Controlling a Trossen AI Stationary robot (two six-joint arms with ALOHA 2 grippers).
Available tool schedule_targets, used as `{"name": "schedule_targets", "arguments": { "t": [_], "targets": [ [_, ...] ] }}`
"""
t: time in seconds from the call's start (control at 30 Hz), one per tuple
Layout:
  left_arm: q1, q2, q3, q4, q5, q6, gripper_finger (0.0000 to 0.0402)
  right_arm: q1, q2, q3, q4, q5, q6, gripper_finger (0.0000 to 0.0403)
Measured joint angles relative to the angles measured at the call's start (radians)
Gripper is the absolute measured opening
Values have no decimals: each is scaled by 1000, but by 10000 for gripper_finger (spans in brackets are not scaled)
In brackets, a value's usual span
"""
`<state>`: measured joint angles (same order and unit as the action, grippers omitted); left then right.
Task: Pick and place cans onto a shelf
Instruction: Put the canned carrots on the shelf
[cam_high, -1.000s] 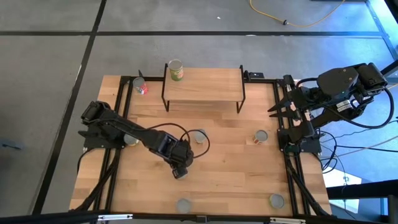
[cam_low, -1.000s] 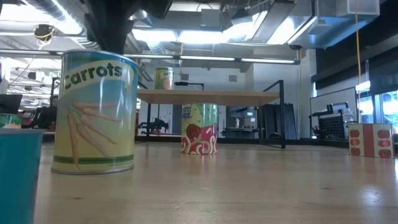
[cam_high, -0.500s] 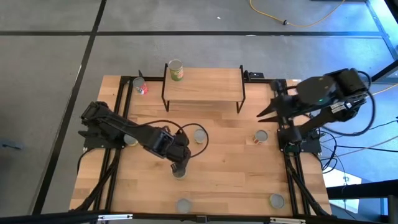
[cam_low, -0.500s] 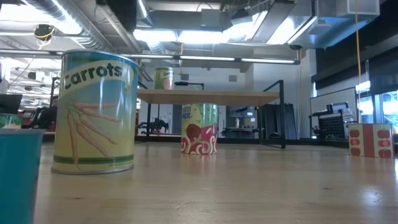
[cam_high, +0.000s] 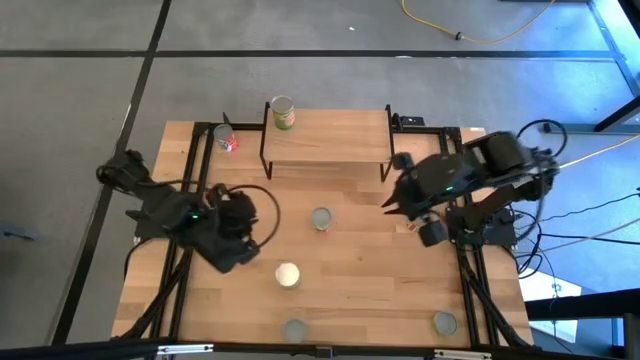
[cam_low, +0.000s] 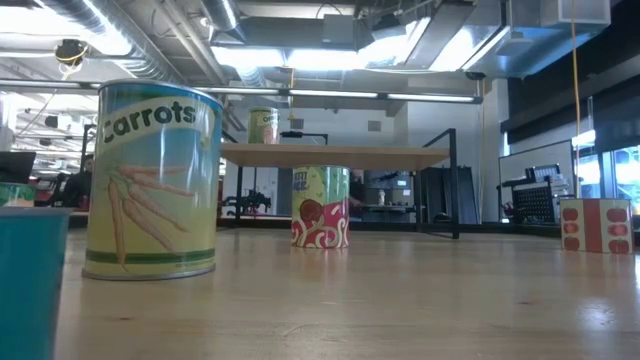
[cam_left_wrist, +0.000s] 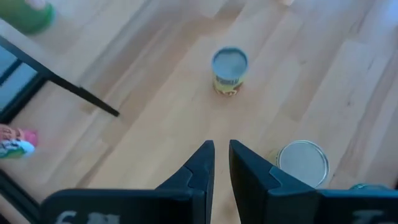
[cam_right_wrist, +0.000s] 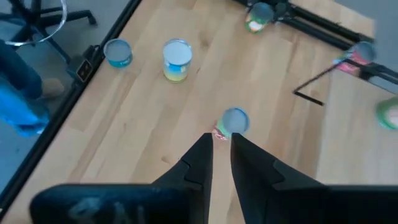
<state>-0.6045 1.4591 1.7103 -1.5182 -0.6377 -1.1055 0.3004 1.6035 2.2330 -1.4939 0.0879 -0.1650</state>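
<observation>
Since the step in hand appears to be the pick of the small tin with a silver top and red-patterned label, the right wrist view is taken first: the right gripper is seen with its jaws released, a narrow gap between them and nothing held, and the tin stands just beyond their tips. The jaws would probably need to be widened before being lowered squarely around the tin. In the left wrist view the left gripper is shown likewise empty, its jaws slightly parted, well apart from that tin. From the high view, the tin is placed mid-counter, in front of the small wooden-topped shelf on black legs, on whose corner one green-labelled tin is already set. At the low view, a pale wooden plank counter is shown, with a large yellow carrots tin near the camera and bright ceiling lights and ducts behind.
</observation>
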Motion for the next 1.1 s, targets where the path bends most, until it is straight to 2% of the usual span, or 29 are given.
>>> {"name": "schedule_targets", "arguments": {
  "t": [0.2,0.47,0.7,0.87,1.1],
  "targets": [
    [-94,-41,-3,-55,-42,-70,41,0,87,0,79,-11,-8,59],
    [-241,-75,-6,-53,-97,-70,41,32,199,0,176,-60,-181,56],
    [-347,-88,-6,-53,-157,-70,41,67,306,0,294,-58,-229,53],
    [-386,-88,-6,-53,-169,-70,41,91,385,0,379,-68,-306,54],
    [-394,-88,-6,-53,-168,-95,41,103,482,0,393,-84,-457,54]
  ]
}}
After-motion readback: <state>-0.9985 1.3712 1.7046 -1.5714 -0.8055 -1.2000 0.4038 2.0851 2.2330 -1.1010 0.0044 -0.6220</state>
